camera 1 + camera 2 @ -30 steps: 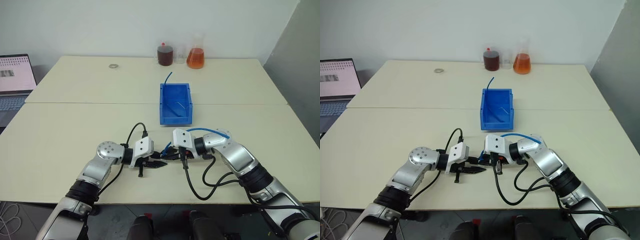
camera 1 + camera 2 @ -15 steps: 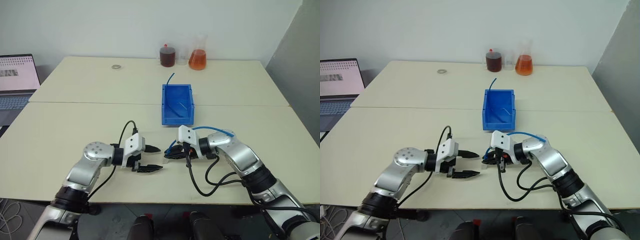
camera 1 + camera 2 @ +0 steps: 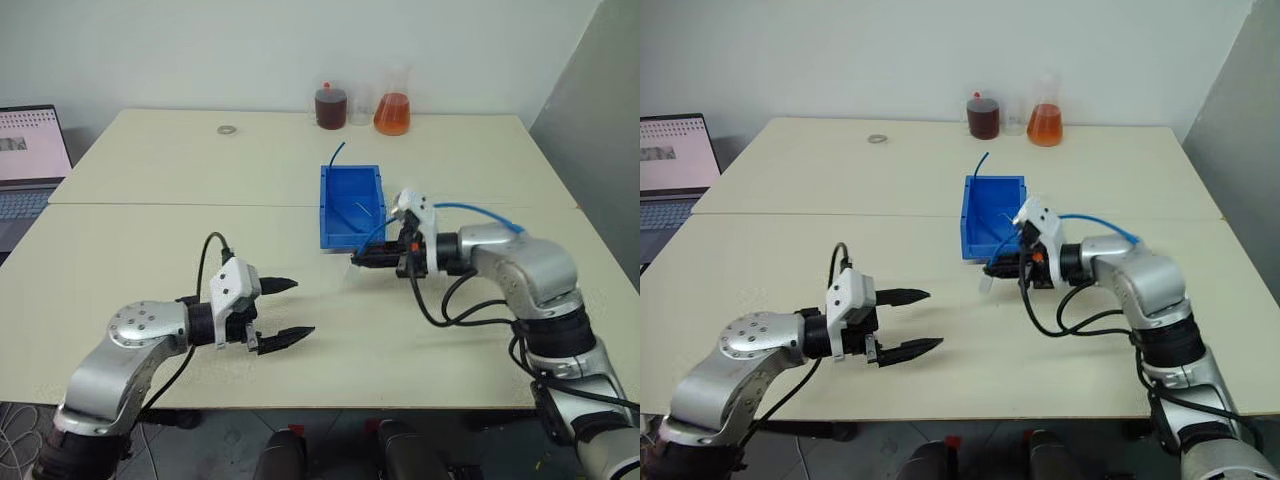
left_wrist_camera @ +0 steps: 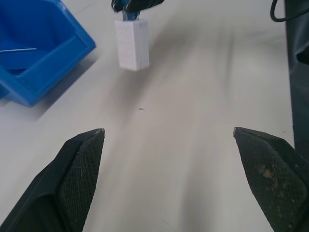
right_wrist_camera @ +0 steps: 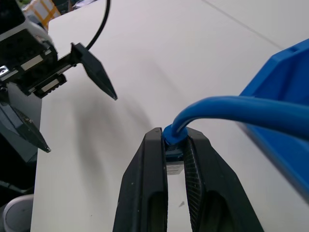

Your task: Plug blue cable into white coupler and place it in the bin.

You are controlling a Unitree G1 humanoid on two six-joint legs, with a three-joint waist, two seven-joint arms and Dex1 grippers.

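Right gripper point(image 3: 362, 260) clamped on blue cable point(image 5: 231, 108); left gripper point(image 3: 290, 310) released.

Left fingers point(image 4: 79, 166) spread wide, nothing between them. White coupler point(image 4: 132, 44) hangs beyond them, under the right gripper's tips, off the table point(image 3: 150, 250). The bin point(image 3: 351, 205) sits just behind the right gripper.

Both arms have rounded silver-grey shells with black joint bands, white wrist blocks, looping black cables and tapered black fingers point(image 4: 82, 179), seemingly rough-textured.
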